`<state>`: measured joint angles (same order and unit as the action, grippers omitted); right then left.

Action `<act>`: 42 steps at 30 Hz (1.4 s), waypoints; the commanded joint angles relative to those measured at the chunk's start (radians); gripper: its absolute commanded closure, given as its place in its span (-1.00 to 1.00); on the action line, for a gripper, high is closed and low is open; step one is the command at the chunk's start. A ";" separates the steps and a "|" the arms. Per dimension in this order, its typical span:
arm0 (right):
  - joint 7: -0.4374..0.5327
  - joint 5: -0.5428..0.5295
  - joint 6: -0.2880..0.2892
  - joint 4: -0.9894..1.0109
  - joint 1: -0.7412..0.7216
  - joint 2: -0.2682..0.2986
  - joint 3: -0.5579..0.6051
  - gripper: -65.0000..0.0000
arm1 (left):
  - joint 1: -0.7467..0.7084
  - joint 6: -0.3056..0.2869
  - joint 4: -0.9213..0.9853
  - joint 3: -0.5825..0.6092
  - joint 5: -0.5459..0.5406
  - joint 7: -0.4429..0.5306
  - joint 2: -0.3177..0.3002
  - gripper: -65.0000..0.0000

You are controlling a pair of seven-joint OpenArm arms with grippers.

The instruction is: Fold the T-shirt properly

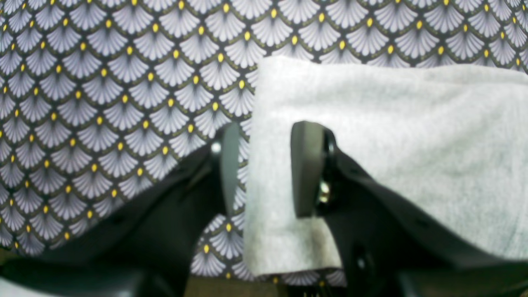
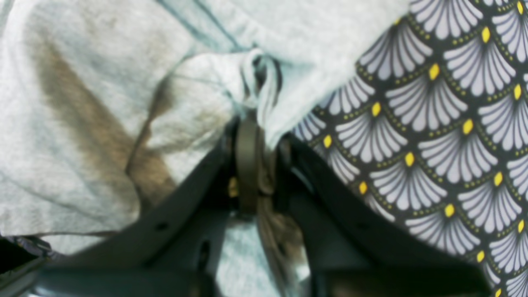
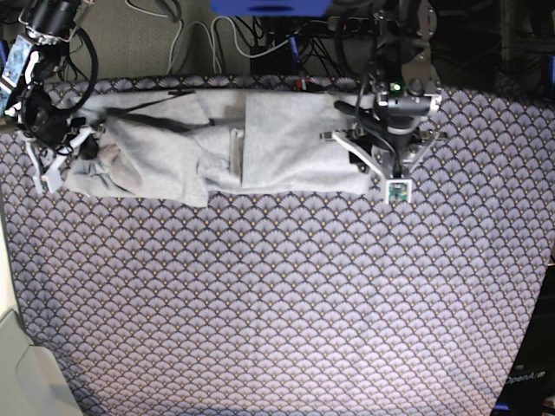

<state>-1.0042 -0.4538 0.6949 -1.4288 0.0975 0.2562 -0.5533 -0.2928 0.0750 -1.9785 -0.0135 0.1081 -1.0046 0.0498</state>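
Both ends | T-shirt [image 3: 260,143] | right pincer [image 2: 258,136] pinching cloth

Base view looks straight down from high above the tablecloth [image 3: 277,303]; both wrist views sit close over the T-shirt's [image 3: 260,147] ends.

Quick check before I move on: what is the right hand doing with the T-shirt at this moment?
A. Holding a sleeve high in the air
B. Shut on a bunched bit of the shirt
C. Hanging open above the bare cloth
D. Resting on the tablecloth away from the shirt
B: in the right wrist view the right hand has its jaws closed together with a gathered fold of the T-shirt pinched between them.
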 commanded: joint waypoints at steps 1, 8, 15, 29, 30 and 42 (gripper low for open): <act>-0.015 -0.012 0.003 -0.014 -0.006 0.016 -0.003 1.00 | 0.005 -0.001 -0.015 0.001 0.006 0.019 0.002 0.34; -0.058 -0.185 0.003 -0.092 0.031 0.061 -0.001 1.00 | 0.007 0.001 -0.018 -0.010 0.008 0.019 0.002 0.34; -0.112 -0.259 0.003 -0.280 0.101 0.047 0.009 1.00 | 0.008 -0.001 -0.020 -0.113 0.002 0.019 0.002 0.34; -0.126 -0.273 0.003 -0.479 0.196 -0.036 0.152 1.00 | 0.004 -0.002 -0.028 -0.300 -0.002 0.020 -0.086 0.34; -0.138 -0.273 0.003 -0.484 0.193 -0.047 0.157 1.00 | 0.002 -0.002 -0.028 -0.308 -0.003 0.020 -0.095 0.34; -0.215 -0.274 0.003 -0.544 0.127 -0.143 0.276 1.00 | -0.027 -0.002 -0.022 -0.328 -0.003 0.028 -0.140 0.34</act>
<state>-1.2388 -0.7006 0.6945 -1.9526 0.2386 0.1081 -0.2783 -0.3229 0.0681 -1.9850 -0.3386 0.0975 -0.9955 -0.0834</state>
